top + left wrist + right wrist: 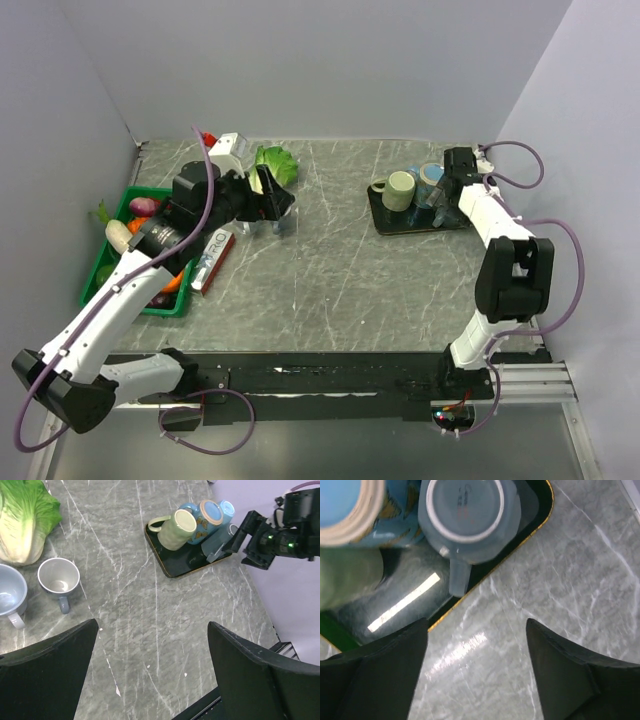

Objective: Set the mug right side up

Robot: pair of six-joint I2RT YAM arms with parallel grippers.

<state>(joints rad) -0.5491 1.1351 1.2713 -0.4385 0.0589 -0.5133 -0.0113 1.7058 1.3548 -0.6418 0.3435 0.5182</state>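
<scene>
Mug (pixel 465 515): grey, base up, standing on its rim at a corner of the black tray (pixel 425 225), far right of the surface (pixel 340 270); its handle points out toward the tray rim. Right claw (pixel 475 680) hovers above it, offset to the handle side, jaws spread wide with nothing between them. Step in hand, as I read it: the approach to the grip. Suggest straddling the body across its width with the handle left clear of both fingers, seating low on the wall, then lifting above the tray rim before rolling the wrist half a turn. Risks: the glazed wall may slip, and the blue mugs (pixel 212 512) and green mug (pixel 400 190) lie just beside it, so the far finger has little room. Left claw (pixel 152 680) hangs over the left side, well apart from the tray, fully spread and empty. Surface, near to far: a black rail along the near edge, then grey veined stone. A green crate (pixel 100 262) of vegetables sits left, and a cabbage (pixel 277 162) lies beyond it. Pale lilac walls (pixel 330 70) close in three sides.
</scene>
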